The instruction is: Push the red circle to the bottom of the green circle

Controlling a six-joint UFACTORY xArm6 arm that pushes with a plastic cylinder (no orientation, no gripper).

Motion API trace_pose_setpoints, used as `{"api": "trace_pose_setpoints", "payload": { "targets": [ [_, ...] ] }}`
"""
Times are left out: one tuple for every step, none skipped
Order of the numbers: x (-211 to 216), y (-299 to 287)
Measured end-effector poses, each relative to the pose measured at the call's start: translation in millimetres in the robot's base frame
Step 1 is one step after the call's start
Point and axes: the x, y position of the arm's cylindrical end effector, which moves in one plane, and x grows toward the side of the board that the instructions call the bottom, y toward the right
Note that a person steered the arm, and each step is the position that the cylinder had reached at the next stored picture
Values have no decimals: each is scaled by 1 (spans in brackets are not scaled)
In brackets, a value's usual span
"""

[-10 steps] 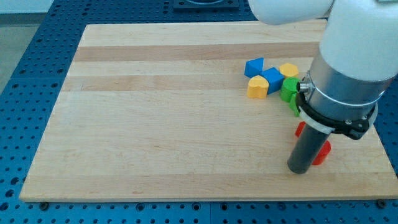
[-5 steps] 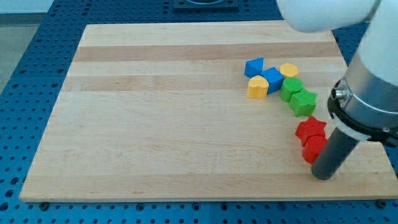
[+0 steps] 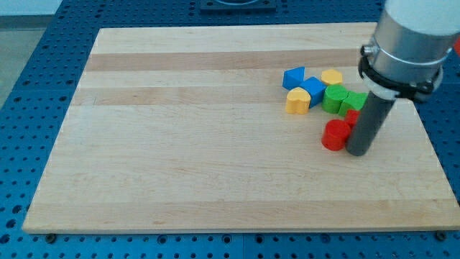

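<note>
The red circle (image 3: 334, 134) lies on the wooden board (image 3: 180, 144), just below the green circle (image 3: 333, 98) with a small gap between them. My tip (image 3: 357, 152) rests on the board right beside the red circle, at its right. A second red block (image 3: 352, 117) peeks out at the rod's left edge, mostly hidden by it. A second green block (image 3: 353, 101) sits to the right of the green circle, partly behind the rod.
Two blue blocks (image 3: 293, 76) (image 3: 314, 90) and two yellow blocks (image 3: 297, 100) (image 3: 332, 76) cluster to the left of and above the green circle. The board's right edge (image 3: 424, 129) is close to the rod.
My tip has swept up and to the left, pushing the red circle and the other red block up-left toward the green blocks. The second green block has shifted up.
</note>
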Motion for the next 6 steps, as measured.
{"api": "trace_pose_setpoints", "payload": {
  "targets": [
    [-18,-20],
    [-19,-29],
    [2,-68],
    [8,-117],
    [3,-120],
    [-3,-113]
  ]
}}
